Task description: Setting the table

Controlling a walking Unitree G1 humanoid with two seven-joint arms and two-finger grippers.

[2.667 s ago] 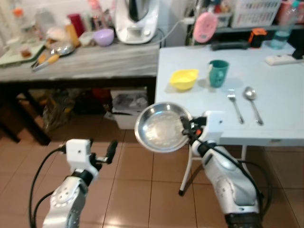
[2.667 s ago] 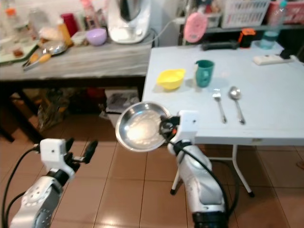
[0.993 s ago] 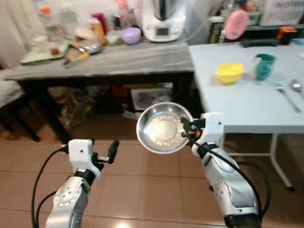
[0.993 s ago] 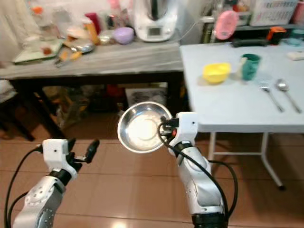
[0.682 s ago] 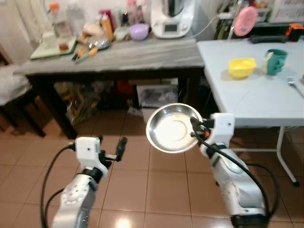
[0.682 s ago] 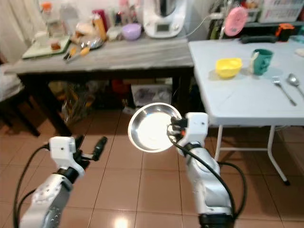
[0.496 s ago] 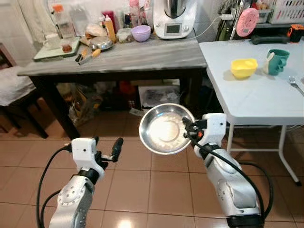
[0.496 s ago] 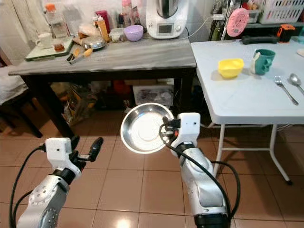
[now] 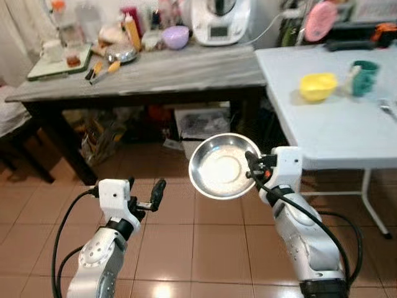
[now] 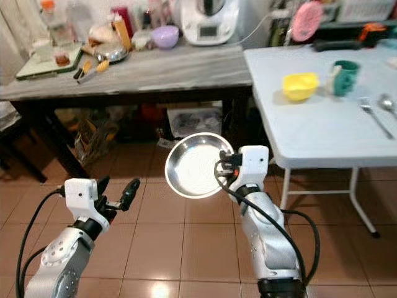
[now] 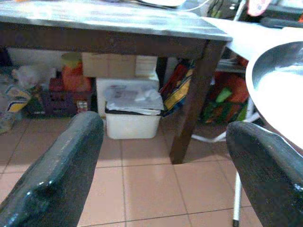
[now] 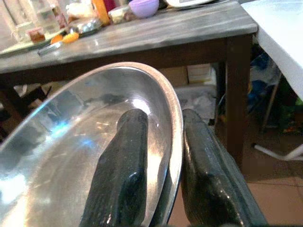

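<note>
1. In front of the robot, above the tiled floor (image 9: 186,248) and short of the white desk (image 9: 335,130): steel plate (image 9: 223,166) carried by the right gripper (image 9: 253,171), dish facing the camera, tilted near upright
2. In the right wrist view, jaws pinched on the plate's rim (image 12: 176,118), one finger (image 12: 124,170) inside the bowl of the dish, the other behind it
3. Left gripper (image 9: 155,194) low beside the left side, jaws spread wide and holding nothing
4. On the white desk, well apart from the plate: yellow bowl (image 9: 317,85), teal mug (image 9: 363,68), part of a fork (image 9: 389,109) at the frame edge
5. Dark desk (image 9: 155,71) to the left crowded with a purple bowl (image 9: 176,36), bottles and a white appliance (image 9: 220,20)
6. Handling, as a judgement: thin polished metal, light and stiff, not fragile but slick; a one-sided rim pinch likely to let it pivot or slip, so best kept steady and levelled only just over the desk
7. Step in hand, judged: carrying toward the white desk, placing not yet done
</note>
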